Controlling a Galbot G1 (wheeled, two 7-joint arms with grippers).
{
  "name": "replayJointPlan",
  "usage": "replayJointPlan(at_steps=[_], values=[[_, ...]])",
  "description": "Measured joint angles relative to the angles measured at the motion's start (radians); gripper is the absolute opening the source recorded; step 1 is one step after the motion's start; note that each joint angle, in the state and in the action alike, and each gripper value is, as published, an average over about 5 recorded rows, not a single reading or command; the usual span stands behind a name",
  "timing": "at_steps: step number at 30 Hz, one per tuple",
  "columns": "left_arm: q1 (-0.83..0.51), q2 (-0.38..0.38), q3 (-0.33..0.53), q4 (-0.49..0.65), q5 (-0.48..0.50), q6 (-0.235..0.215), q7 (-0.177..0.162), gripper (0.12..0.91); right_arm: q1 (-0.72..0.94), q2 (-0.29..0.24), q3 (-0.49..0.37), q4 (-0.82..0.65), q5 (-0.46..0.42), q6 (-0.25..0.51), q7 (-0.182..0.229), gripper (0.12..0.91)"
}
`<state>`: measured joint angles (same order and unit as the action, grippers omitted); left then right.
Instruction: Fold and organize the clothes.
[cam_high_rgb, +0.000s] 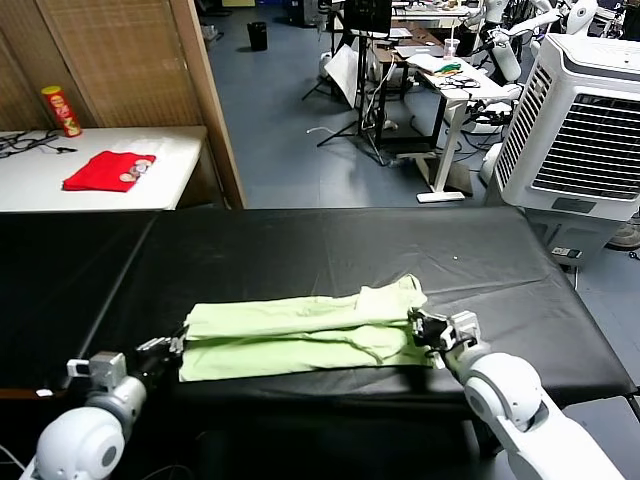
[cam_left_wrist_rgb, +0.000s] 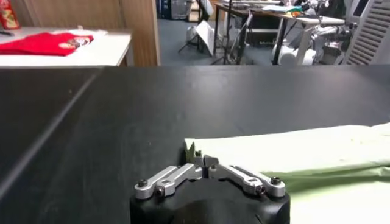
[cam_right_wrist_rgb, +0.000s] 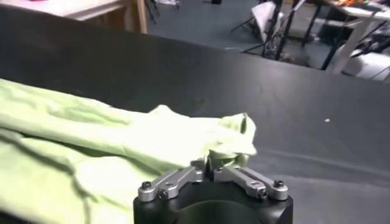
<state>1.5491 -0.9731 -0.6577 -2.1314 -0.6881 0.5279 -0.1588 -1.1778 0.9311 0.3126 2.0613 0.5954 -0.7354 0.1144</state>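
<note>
a: nearest us, we are watching the left gripper (cam_high_rgb: 176, 344) at the middle of the left edge of the shirt (cam_high_rgb: 300, 335) and the right gripper (cam_high_rgb: 428, 330) at its near-right end. are they clenched on cloth?

b: we are seeing fabric right at both sets of fingertips, but we cannot tell whether either is pinching or has let go.

a: the shirt is lying as a long band across the near middle of the black table (cam_high_rgb: 320, 245), far edge doubled over, right end bunched.

b: so we are thinking both hands are at the band, whether holding it or letting go, with that lump still on the right.
</note>
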Motion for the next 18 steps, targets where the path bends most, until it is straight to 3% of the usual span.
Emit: replayJointPlan(at_steps=[4,8,18], values=[[0.007,-0.008,-0.017,-0.013,-0.003,0.004,0.001,0.638,-0.006,0.002,0.03,0.012,-0.009,0.05,0.01,0.734],[-0.025,-0.025,-0.019,0.008,-0.014,-0.004,-0.002,0.78,0.026,0.032,0.031,-0.036,-0.08,0.15,0.023,0.794],[-0.205,-0.074,0.054,0.17,-0.045,-0.018,0.003,0.798,0.194,0.145,-0.03,-0.287,-0.13,0.182,0.012,0.798]])
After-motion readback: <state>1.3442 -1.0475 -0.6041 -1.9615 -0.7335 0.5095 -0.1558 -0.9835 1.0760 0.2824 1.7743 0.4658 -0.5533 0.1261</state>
